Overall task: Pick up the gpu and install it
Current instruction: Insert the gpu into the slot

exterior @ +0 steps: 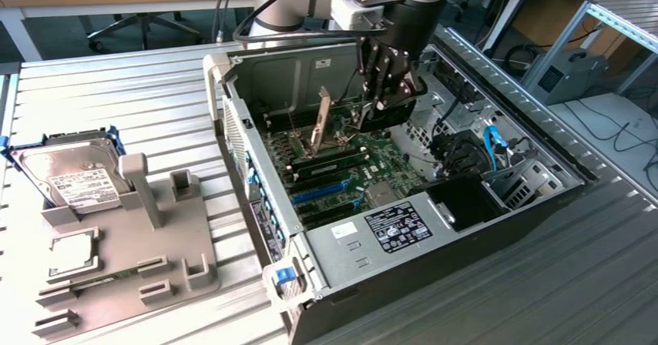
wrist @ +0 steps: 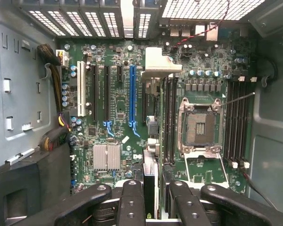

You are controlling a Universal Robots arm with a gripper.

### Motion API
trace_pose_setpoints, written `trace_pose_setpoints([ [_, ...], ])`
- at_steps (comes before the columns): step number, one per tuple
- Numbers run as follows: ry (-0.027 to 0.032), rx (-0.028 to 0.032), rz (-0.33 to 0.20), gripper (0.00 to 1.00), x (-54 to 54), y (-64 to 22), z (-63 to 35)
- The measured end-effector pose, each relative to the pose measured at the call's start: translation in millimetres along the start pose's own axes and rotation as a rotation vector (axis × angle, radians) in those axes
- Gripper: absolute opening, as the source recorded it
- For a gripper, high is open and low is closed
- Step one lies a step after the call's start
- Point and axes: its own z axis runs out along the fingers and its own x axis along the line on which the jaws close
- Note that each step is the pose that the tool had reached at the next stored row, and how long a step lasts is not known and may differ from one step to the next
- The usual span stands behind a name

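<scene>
Holding the gpu (exterior: 322,119) edge-on, the gripper (exterior: 383,98) is clamped on the card down inside the open case (exterior: 514,206), right over the motherboard (wrist: 118,136). In the wrist view the card runs along the gap between the fingers (wrist: 132,202). It looks lined up near the black slots beside the blue slot (wrist: 131,94), though I can't tell which one. You'll want it dead vertical, with the bracket toward the rear wall.

The arm is reaching steeply downward, wrist pointing down. The pincer (exterior: 362,114) is clamping the gpu (exterior: 320,122) edge-on between its fingers (wrist: 131,202).
</scene>
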Motion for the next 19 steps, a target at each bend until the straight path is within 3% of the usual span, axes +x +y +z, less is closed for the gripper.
trace_pose_setpoints([
  [19,0.0000,0.0000,0.000,0.26,0.9,5.3,4.4],
])
